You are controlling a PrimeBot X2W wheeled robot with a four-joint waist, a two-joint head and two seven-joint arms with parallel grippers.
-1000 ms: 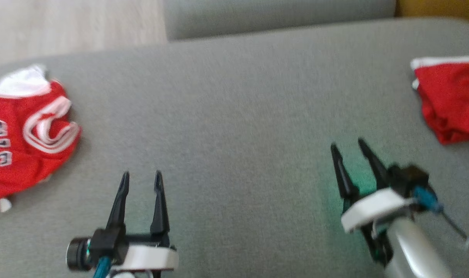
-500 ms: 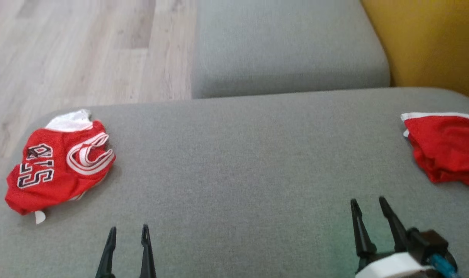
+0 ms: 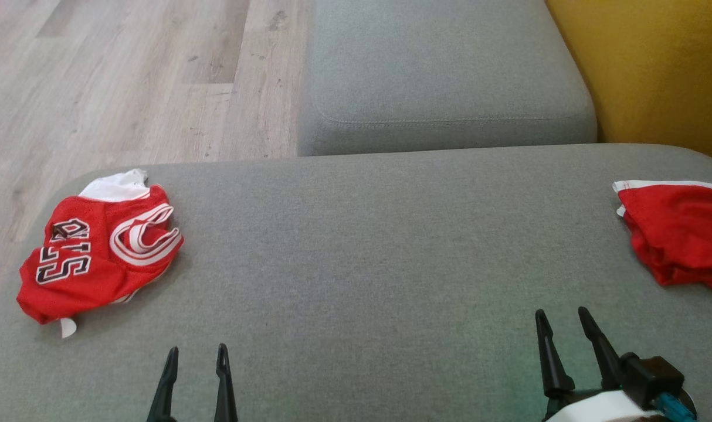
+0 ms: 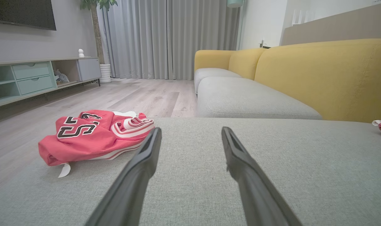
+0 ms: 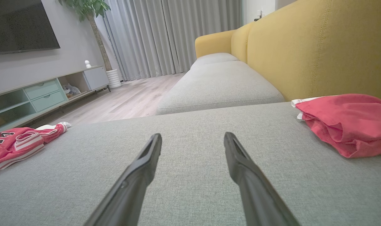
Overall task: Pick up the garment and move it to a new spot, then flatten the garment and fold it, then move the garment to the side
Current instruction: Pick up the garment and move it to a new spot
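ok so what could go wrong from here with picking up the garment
1. Two red garments lie on the grey cushion: the numbered jersey near the left hand, a plain red garment near the right hand; either could be mistaken for the target.
2. The jersey sits crumpled at the cushion's edge beside the wooden floor; a shallow pinch might catch one layer or drag it off.

We find numbered garment (image 3: 92, 258) far left on seat cushion (image 3: 368, 246), plain garment (image 3: 678, 234) far right, well apart. Between them, nearer us: left claw (image 3: 197, 349), right claw (image 3: 562, 312). Behind: second cushion (image 3: 444, 64), floor (image 3: 127, 76) to its left, backrest (image 3: 655, 70) to its right.
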